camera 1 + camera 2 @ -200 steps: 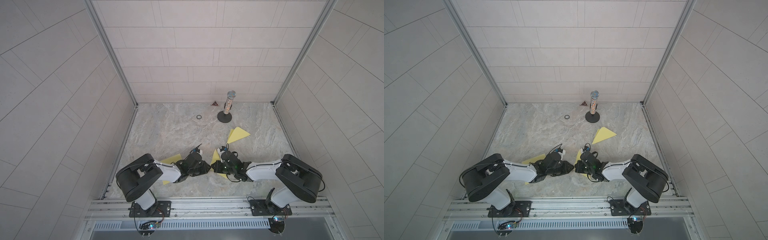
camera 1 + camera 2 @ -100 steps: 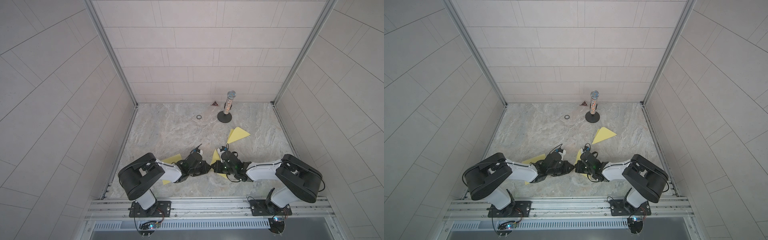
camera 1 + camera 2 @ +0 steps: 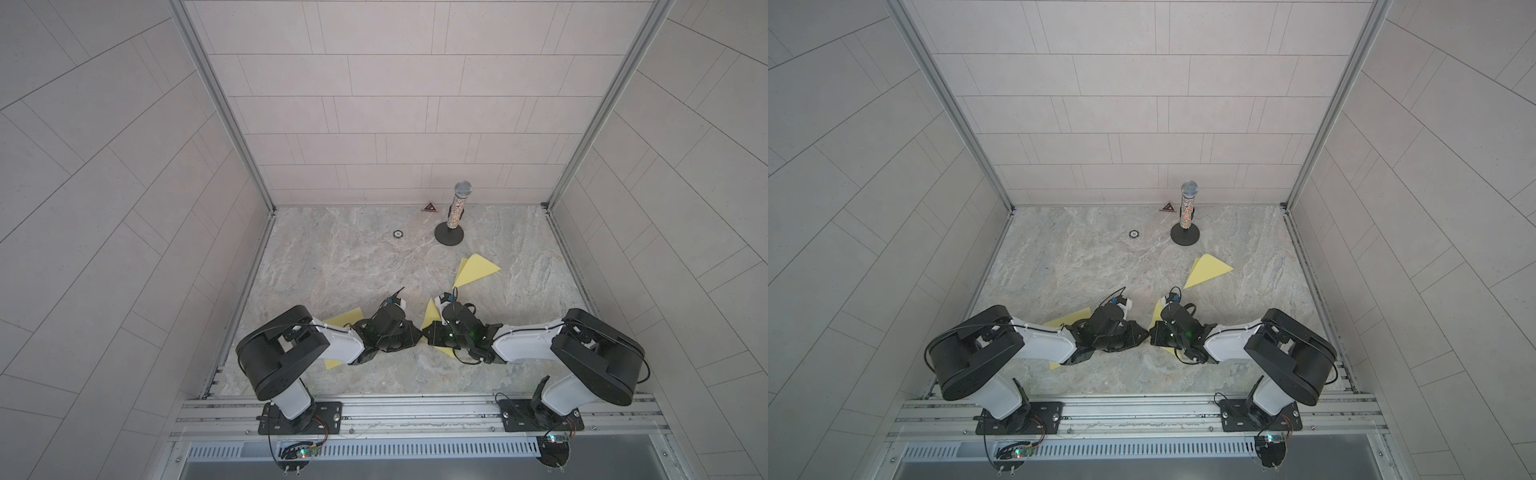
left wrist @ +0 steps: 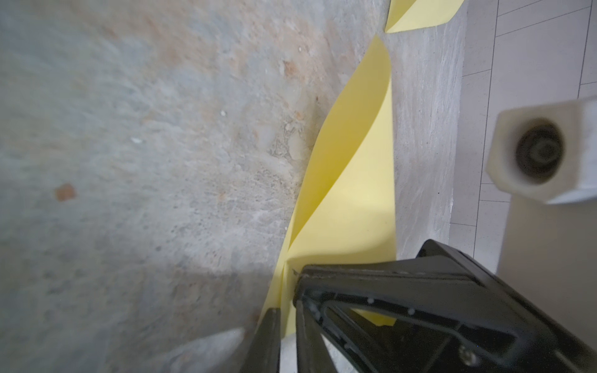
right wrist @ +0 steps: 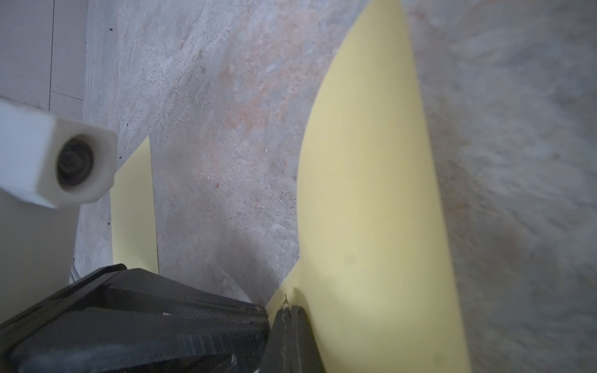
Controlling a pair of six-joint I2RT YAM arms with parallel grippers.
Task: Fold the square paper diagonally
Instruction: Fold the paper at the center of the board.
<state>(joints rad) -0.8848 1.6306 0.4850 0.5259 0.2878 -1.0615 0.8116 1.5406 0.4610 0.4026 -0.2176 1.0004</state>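
Looks like a robotics lab test cell. Boxed in on 3 sides by pale tiled panels (image 3: 374, 124) in aluminium corner posts (image 3: 223, 104). Floored with a marble-look tabletop (image 3: 353, 266). Fitted with 2 arms, left arm (image 3: 336, 347) and right arm (image 3: 523, 345), bolted to a slotted metal rail (image 3: 415, 409) (bare circuit board (image 3: 305, 451) with loose leads hanging off its front). Dressed with a glittery microphone (image 3: 458, 203) on a stand (image 3: 449, 237).

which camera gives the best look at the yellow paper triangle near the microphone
Both top views show it best: the paper triangle lies whole, unobstructed, near the microphone. The left wrist view catches only its corner at the picture's edge; the right wrist view misses it.
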